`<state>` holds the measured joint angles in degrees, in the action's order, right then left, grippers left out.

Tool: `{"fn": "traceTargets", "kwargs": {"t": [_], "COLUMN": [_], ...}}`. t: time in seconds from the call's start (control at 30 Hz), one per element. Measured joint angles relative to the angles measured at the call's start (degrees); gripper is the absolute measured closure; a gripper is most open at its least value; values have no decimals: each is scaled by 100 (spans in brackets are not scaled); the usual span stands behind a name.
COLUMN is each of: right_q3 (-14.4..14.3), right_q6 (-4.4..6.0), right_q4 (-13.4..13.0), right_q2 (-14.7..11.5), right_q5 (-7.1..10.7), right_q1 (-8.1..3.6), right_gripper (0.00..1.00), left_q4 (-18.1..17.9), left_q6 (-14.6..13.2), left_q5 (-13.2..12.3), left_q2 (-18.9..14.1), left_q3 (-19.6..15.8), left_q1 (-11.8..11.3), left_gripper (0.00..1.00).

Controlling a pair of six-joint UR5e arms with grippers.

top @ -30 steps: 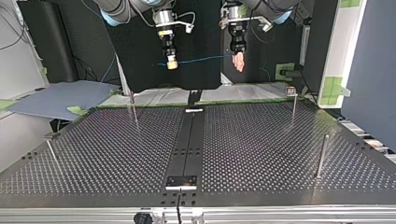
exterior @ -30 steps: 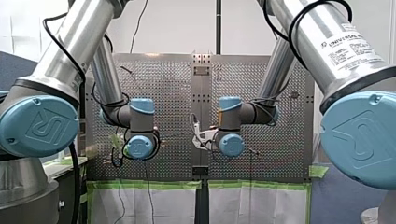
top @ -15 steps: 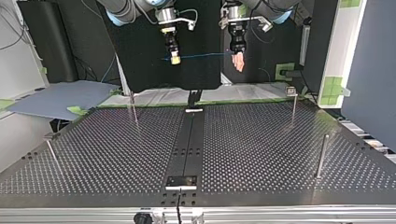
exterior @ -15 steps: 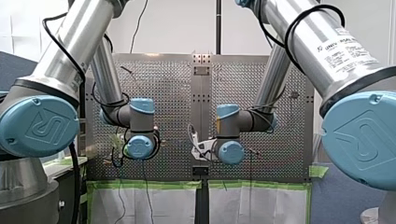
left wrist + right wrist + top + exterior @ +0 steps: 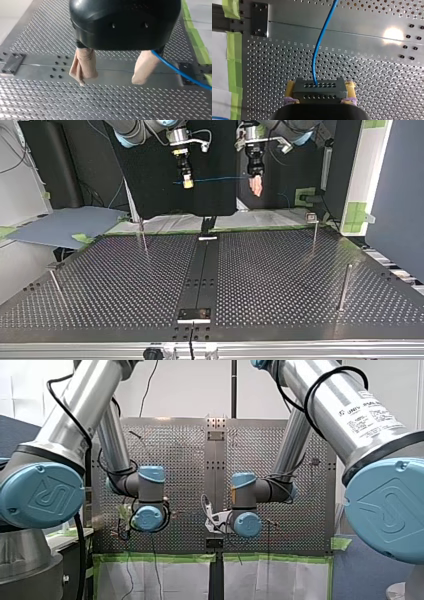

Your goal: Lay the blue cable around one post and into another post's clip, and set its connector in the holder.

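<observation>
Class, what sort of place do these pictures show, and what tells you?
Probably a robotics lab: two robot arms, a perforated metal table with thin posts, green tape along its edge.

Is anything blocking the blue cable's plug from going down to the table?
Nothing visible does. The connector, held in my right gripper, hangs high over the table; the posts stand off to the sides.

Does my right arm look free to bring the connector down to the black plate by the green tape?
Likely yes. The right pincer grips the connector above the table, and the black plate lies bare, nothing between. The blue cable running to the left pincer may limit it.
</observation>
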<state>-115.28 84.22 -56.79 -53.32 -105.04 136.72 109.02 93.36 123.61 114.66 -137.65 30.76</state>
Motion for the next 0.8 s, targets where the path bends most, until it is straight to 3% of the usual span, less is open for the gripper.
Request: {"fn": "traceTargets", "kwargs": {"t": [0.3, 0.8], "right_q3": [0, 0], "right_q6": [0, 0], "right_q4": [0, 0], "right_q2": [0, 0], "right_q5": [0, 0], "right_q1": [0, 0], "right_gripper": [100, 100], "left_q4": [177, 181], "left_q6": [6, -1], "left_q5": [18, 22], "left_q2": [153, 151], "left_q3": [-382, -424], "left_q1": [-152, -164], "left_gripper": [0, 0]}}
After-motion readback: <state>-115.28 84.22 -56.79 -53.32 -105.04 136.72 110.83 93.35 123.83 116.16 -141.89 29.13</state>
